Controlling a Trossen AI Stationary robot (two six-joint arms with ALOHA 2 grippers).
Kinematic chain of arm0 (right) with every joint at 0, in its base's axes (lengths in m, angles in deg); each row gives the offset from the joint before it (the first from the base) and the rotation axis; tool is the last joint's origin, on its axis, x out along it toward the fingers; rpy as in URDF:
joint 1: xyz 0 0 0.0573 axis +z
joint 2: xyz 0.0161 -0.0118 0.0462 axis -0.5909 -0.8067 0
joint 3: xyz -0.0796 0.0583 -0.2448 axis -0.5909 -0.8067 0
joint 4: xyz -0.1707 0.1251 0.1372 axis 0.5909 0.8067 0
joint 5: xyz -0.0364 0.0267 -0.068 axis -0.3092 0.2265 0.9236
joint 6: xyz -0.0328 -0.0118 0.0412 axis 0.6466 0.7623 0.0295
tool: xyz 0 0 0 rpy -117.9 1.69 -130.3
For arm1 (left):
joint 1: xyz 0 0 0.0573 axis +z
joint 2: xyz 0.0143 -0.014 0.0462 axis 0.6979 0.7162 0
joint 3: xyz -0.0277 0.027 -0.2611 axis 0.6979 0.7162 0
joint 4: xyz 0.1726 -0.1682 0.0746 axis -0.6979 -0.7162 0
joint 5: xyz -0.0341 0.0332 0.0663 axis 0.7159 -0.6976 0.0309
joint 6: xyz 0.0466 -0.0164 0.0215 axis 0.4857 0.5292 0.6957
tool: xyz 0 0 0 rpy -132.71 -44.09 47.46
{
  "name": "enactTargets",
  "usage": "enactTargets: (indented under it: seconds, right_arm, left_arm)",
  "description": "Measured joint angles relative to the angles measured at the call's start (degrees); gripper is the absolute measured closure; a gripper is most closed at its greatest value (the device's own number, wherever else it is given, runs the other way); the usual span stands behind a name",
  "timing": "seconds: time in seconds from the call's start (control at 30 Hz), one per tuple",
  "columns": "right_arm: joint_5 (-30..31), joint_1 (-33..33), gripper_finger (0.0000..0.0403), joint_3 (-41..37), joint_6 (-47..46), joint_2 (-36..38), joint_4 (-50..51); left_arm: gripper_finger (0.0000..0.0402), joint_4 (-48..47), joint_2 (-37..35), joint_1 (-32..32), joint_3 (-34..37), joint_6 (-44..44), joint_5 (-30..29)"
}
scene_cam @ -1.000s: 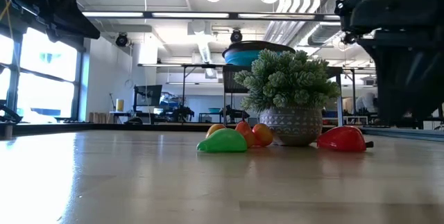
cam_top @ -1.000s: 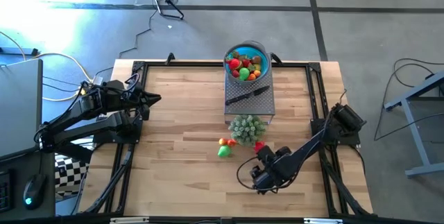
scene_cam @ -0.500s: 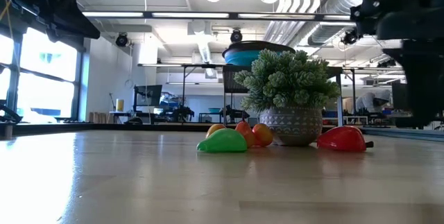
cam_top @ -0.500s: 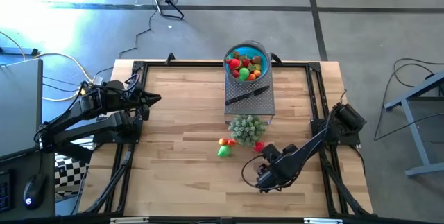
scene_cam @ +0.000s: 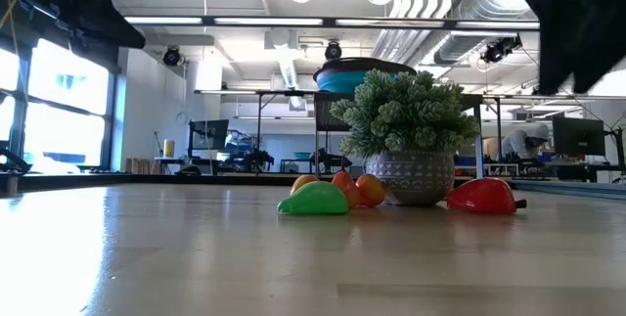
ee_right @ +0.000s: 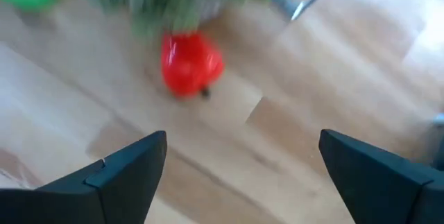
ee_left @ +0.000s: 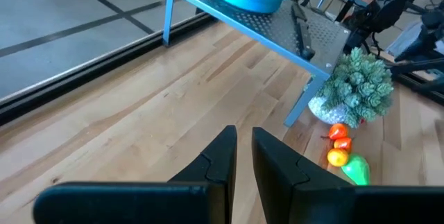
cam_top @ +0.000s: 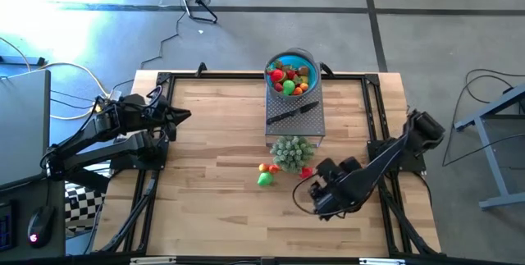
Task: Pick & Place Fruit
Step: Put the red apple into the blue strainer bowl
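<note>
A blue bowl [cam_top: 290, 75] heaped with small toy fruit stands on a perforated metal rack [cam_top: 305, 122] at the table's far edge. On the bare wood lie a red fruit [ee_right: 191, 63], a green fruit [cam_top: 264, 180] and small orange ones [cam_top: 264, 167]. My right gripper [ee_right: 243, 137] hovers open above the table, just near-right of the red fruit [cam_top: 306, 172], touching nothing. My left gripper [cam_top: 182, 117] waits shut over the table's far left, also seen in its wrist view [ee_left: 243, 137].
A pale green bushy plant in a pot [cam_top: 291, 152] stands between the rack and the loose fruit, right behind the red fruit [scene_cam: 481, 196]. A black-handled knife [cam_top: 291, 114] lies on the rack. Black frame rails [cam_top: 373, 109] run along the table's sides.
My right gripper has risen above the table and drifted a little toward the right edge, tipping somewhat, still open. In the low view it has climbed nearly out of the picture. The fruit has stayed where it was.
</note>
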Motion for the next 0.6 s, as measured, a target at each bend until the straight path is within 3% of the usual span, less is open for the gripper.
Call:
enactTargets:
  seconds: [0.13, 0.27, 0.43, 0.6]
  right_arm:
    - [4.87, -0.14, 0.0032, -1.75, -0.13, 4.82, 0.34]
    - [5.03, -0.71, 0.0032, -6.77, -0.83, 8.89, -2.49]
    - [5.29, -0.81, 0.0032, -13.96, 0.83, 14.03, -13.58]
    - [4.64, -0.79, 0.0032, -17.89, 8.77, 18.10, -22.15]
  left_arm:
    - [0.0358, 0.62, 0.00, -0.01, 0.00, 0.02, -0.01]
    - [0.0358, 0.60, 0.00, 0.01, 0.00, 0.02, -0.17]
    - [0.0358, 0.60, 0.00, -0.01, 0.00, 0.02, -0.20]
    - [0.0358, 0.58, 0.00, 0.00, 0.00, 2.02, -0.20]
